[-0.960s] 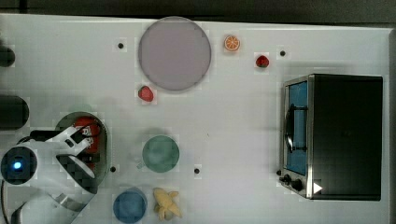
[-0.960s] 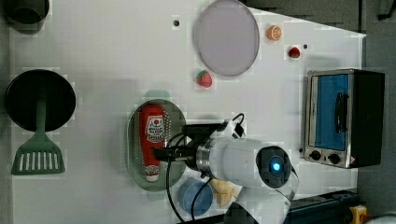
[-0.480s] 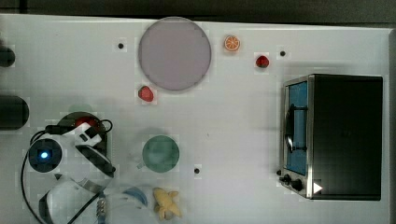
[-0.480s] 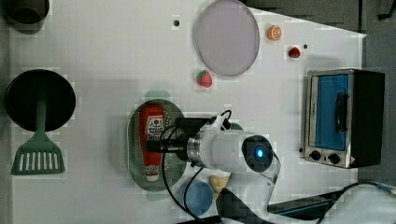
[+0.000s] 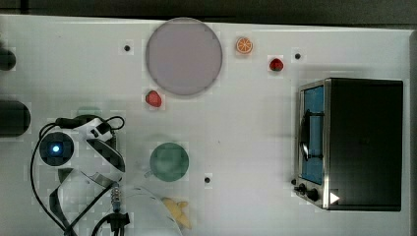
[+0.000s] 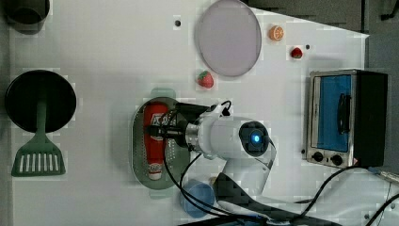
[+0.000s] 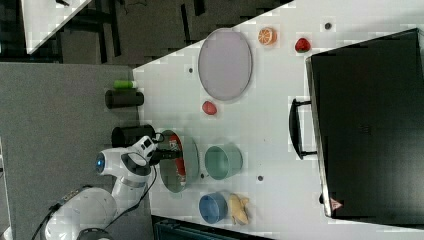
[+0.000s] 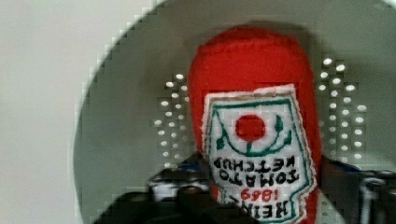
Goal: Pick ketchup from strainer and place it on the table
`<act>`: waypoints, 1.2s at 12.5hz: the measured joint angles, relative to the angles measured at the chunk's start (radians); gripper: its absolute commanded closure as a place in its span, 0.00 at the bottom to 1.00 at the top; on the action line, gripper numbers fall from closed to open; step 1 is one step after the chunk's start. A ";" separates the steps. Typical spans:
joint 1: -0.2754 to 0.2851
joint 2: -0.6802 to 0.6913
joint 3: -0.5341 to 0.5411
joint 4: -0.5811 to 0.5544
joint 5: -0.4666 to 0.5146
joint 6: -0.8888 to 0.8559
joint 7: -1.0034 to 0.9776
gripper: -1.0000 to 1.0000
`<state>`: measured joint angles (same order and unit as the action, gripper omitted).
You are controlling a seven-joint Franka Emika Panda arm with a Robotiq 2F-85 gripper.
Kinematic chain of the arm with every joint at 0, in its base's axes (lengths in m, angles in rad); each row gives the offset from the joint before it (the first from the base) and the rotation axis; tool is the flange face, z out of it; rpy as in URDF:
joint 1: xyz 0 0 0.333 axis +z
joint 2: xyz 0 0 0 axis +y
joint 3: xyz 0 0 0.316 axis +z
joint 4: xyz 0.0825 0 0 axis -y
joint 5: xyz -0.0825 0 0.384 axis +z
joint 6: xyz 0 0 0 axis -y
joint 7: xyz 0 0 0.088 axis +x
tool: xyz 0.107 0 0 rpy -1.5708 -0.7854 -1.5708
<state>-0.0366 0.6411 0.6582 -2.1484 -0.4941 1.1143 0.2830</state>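
- One ketchup bottle lies flat in your strainer, cap toward the left view's bottom.
- Your gripper straddles its label, fingers either side; grip firmness you cannot tell.

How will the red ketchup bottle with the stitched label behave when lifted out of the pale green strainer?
The red ketchup bottle looks like stuffed fabric with an embroidered label, so it will probably squash under the pincer and weigh little. The felt surface should grip well. Lying flat in the pale green perforated strainer, it seems unlikely to roll, though it may sag when lifted.
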 measured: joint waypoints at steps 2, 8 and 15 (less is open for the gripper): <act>0.003 0.000 0.000 0.000 0.002 0.002 0.003 0.42; 0.012 -0.116 0.035 -0.008 0.124 -0.185 0.003 0.42; -0.022 -0.416 0.107 0.236 0.357 -0.584 -0.014 0.42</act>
<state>-0.0588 0.2255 0.7656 -1.9121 -0.1373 0.5298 0.2693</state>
